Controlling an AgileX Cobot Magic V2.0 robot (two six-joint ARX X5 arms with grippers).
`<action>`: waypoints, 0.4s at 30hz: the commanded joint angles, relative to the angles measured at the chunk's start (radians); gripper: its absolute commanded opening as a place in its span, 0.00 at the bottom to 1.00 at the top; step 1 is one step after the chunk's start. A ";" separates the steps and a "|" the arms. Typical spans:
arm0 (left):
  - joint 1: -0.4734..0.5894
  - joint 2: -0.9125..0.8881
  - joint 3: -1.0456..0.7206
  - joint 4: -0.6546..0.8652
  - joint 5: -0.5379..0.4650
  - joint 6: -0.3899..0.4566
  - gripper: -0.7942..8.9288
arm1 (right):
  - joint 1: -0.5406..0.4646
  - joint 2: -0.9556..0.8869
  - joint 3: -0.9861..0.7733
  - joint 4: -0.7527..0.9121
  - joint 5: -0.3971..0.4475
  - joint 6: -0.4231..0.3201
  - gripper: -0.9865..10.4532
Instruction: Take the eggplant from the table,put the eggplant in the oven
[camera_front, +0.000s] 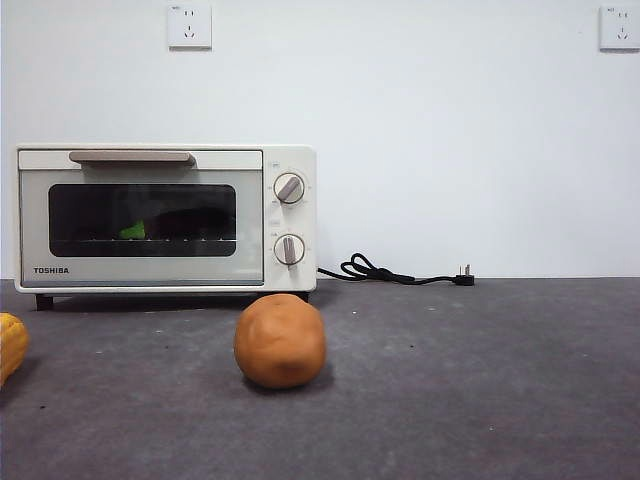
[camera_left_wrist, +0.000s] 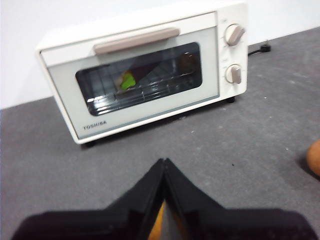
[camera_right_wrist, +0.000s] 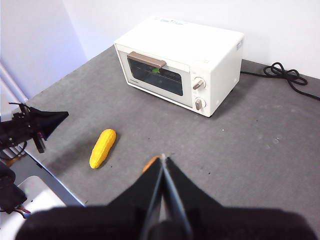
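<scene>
The eggplant (camera_front: 185, 222) lies lengthwise on the rack inside the closed oven (camera_front: 165, 218), green cap toward the left wall in the front view. Both grippers, left (camera_left_wrist: 164, 162) and right (camera_right_wrist: 163, 158), have fingers pressed together, holding nothing.

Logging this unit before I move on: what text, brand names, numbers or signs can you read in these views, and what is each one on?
"TOSHIBA": dark letters on the oven door frame's lower left corner, legible in the front and left wrist views.
Small markings around the two knobs: too small to read.
Small mark on each wall socket: too small to read.
Marks on the oven's top in the right wrist view: blurred, unreadable.
Nothing else carries text.
</scene>
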 joint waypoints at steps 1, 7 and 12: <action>-0.004 -0.010 -0.039 0.013 -0.015 -0.057 0.08 | 0.001 0.000 -0.006 -0.022 0.001 0.002 0.09; -0.004 -0.010 -0.093 0.011 -0.045 -0.099 0.08 | 0.001 0.000 -0.006 -0.022 0.002 0.002 0.09; -0.004 -0.011 -0.125 0.020 -0.056 -0.122 0.08 | 0.001 0.000 -0.006 -0.022 0.001 0.002 0.09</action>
